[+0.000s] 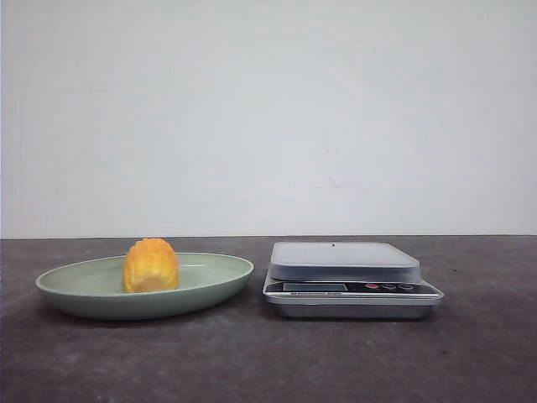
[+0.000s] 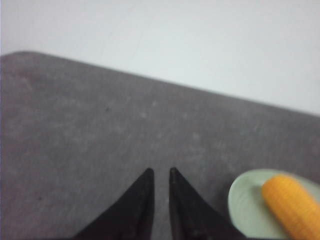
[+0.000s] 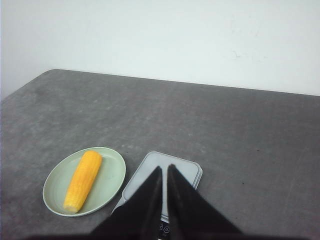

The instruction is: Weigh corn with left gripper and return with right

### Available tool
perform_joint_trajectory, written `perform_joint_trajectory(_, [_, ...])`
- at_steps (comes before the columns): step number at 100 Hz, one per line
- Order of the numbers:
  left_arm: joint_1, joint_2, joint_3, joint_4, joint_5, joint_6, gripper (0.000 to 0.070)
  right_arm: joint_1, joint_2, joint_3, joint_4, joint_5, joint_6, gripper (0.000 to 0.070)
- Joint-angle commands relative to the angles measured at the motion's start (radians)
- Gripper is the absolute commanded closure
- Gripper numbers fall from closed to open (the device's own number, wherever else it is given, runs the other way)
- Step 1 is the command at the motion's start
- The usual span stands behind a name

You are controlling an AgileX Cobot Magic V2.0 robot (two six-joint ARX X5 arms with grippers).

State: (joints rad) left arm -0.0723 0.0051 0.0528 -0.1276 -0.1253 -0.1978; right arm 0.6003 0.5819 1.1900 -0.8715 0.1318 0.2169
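Nothing is done yet: the corn lies in the green plate beside the bare scale, both arms' jaws nearly closed, holding nothing.

Left tool and right tool nearly closed, empty.

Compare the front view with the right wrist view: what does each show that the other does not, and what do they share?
Only the front view shows the scale's display and buttons, and the corn end-on, looking stubby. Only the right wrist view shows the right gripper, its fingers close together above the scale, and the corn's full length. Both show the corn lying in the green plate beside the scale on the grey table.
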Motion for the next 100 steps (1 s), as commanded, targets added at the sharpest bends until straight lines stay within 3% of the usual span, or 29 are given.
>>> perform_joint_trajectory(1, [0.001, -0.002, -0.012, 0.016, 0.01, 0.042, 0.0678, 0.006, 0.003, 0.014, 0.011, 0.0, 0.011, 0.0691])
perform_joint_trajectory(18, [0.001, -0.002, -0.04, 0.0, 0.07, 0.089, 0.0678, 0.006, 0.003, 0.014, 0.011, 0.0, 0.011, 0.0691])
perform_joint_trajectory(29, [0.001, -0.002, -0.039, -0.061, 0.069, 0.089, 0.0678, 0.006, 0.003, 0.014, 0.011, 0.0, 0.011, 0.069])
perform_joint_trajectory(100, [0.0, -0.002, -0.039, -0.059, 0.07, 0.089, 0.0678, 0.006, 0.003, 0.014, 0.011, 0.0, 0.011, 0.069])
